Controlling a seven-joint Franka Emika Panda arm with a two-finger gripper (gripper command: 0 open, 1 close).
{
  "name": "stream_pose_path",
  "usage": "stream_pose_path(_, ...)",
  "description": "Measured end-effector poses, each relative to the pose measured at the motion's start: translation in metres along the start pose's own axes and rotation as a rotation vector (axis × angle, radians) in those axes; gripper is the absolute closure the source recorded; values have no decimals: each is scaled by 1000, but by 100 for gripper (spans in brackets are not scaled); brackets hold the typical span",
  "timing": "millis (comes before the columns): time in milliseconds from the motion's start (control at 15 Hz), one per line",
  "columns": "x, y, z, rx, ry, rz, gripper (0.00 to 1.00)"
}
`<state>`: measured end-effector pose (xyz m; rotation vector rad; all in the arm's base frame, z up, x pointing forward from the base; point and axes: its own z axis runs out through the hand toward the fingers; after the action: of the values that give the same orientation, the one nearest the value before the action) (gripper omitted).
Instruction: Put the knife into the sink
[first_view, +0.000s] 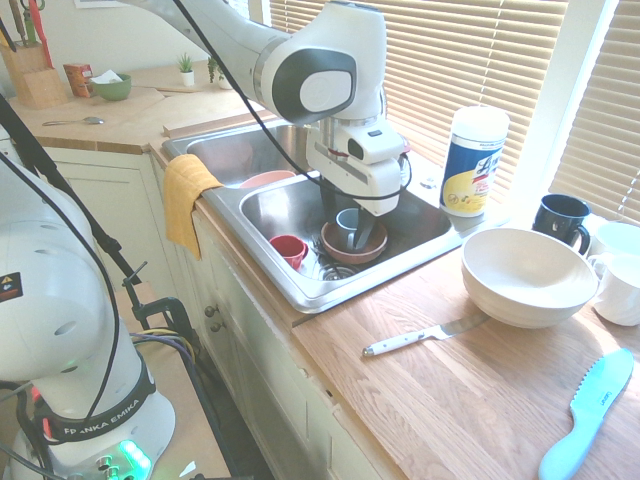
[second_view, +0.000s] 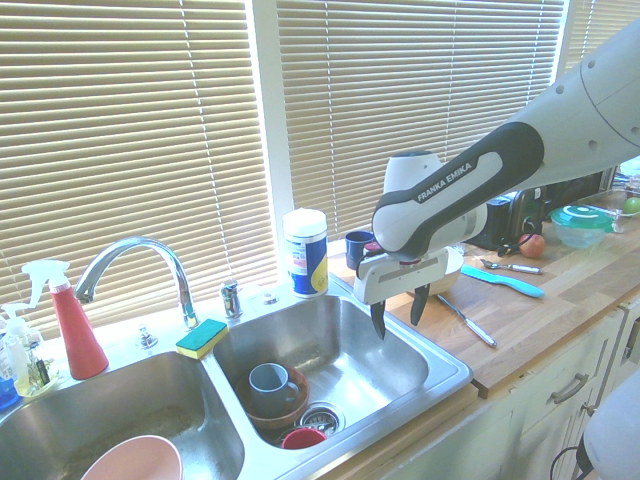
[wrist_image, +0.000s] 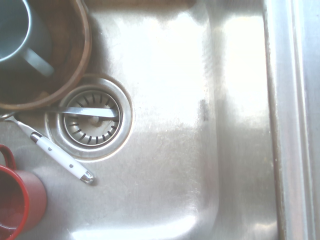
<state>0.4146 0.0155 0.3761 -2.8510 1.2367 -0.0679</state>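
Wooden counter (first_view: 420, 410), knife (first_view: 412, 340) lengthwise toward white bowl (first_view: 528, 280), blade foremost

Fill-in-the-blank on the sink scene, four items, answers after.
The white-handled knife by the white bowl lies on the wooden ____.
Over the sink, the gripper is ____.
The blue-gray mug stands in the brown ____.
The other mug in the sink is ____.

counter; open; bowl; red

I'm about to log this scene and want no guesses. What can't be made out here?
- Knife on the counter: its blade tip fades into glare, first exterior view.
- White-handled utensil in the sink: its other end runs under the brown bowl, wrist view.
- Red mug: cut off by the wrist picture's edge.
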Motion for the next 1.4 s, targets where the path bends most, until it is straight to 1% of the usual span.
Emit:
stream_pose_path(200,4,0,-3,1,10,9,0)
stream_pose_path(333,18,9,-17,2,12,21,0)
stream_pose_path(533,45,51,-36,-24,11,-2,0)
stream_pose_path(667,61,86,-42,-25,15,16,0)
stream_pose_path(867,70,132,-29,-32,2,75,0)
stream_pose_path(1000,76,153,-16,-26,15,118,0)
stream_pose_path(1133,77,167,2,-28,26,144,0)
stream_pose_path(1400,81,178,33,-38,20,169,0)
